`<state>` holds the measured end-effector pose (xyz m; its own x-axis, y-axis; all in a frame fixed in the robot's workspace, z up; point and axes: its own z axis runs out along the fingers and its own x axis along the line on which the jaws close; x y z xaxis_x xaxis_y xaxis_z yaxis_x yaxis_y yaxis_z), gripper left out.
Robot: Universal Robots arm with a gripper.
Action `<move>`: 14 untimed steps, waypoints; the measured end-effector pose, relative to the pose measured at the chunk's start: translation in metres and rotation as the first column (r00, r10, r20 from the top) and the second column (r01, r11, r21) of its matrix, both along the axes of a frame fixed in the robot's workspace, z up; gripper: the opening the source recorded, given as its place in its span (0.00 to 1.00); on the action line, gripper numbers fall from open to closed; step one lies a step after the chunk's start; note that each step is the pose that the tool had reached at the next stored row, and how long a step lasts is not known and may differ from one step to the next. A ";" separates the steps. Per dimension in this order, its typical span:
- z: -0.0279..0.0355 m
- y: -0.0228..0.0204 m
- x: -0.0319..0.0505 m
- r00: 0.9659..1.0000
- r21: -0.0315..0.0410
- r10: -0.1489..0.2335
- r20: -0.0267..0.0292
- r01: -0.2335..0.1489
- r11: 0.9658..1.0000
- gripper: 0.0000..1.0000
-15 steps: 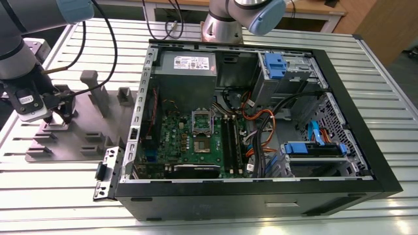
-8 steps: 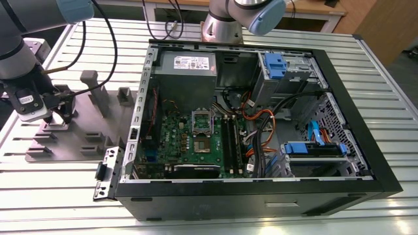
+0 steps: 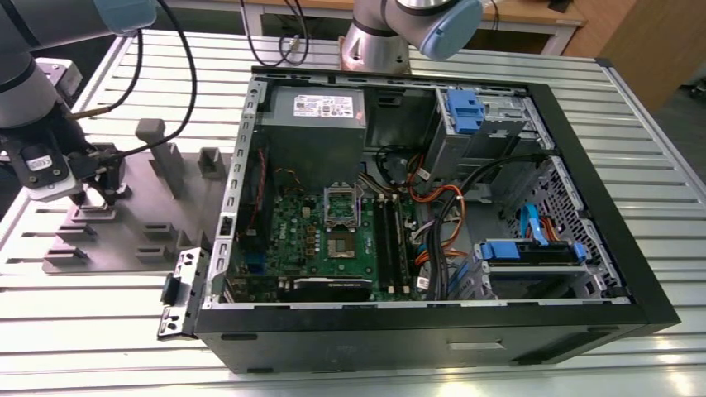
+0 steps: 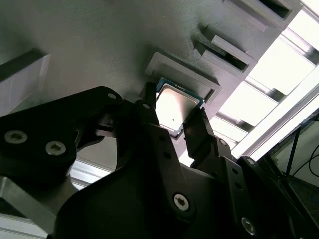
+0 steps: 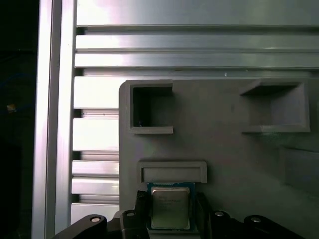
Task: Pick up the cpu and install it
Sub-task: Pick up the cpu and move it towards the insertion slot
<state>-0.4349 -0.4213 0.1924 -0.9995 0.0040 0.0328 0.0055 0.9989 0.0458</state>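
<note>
The cpu (image 4: 175,103), a small square chip with a silver lid and thin rim, sits between my gripper's (image 4: 173,115) two black fingers, which press on its opposite edges. In the first wrist view the cpu (image 5: 170,206) is held just off a shallow raised pocket (image 5: 172,172) of the grey fixture plate (image 5: 224,149). In the exterior view my gripper (image 3: 95,195) hangs low over the fixture plate (image 3: 121,244) at the exterior view's left, away from the open computer case (image 3: 441,314). The motherboard's socket (image 3: 340,243) lies bare, its metal bracket (image 3: 339,201) flipped up.
Upright blocks (image 3: 151,136) and further pockets (image 5: 152,107) rise from the fixture plate around the gripper. The case holds a power supply (image 3: 317,107), blue drive cages (image 3: 530,252) and cable bundles (image 3: 436,207). A slatted aluminium table (image 3: 99,322) lies underneath. A second arm's base (image 3: 375,41) stands behind the case.
</note>
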 end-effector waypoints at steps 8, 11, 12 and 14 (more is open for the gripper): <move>0.0038 0.0000 0.0000 1.000 0.001 0.000 0.000 0.000 1.000 0.47; 0.0038 0.0000 0.0000 1.000 0.001 0.000 0.000 0.000 1.000 0.47; 0.0038 0.0000 0.0000 1.000 0.001 0.000 0.000 0.000 1.000 0.47; 0.0038 0.0000 0.0000 1.000 0.001 0.000 0.000 0.000 1.000 0.47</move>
<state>-0.4349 -0.4213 0.1962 -0.9995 0.0040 0.0327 0.0055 0.9989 0.0466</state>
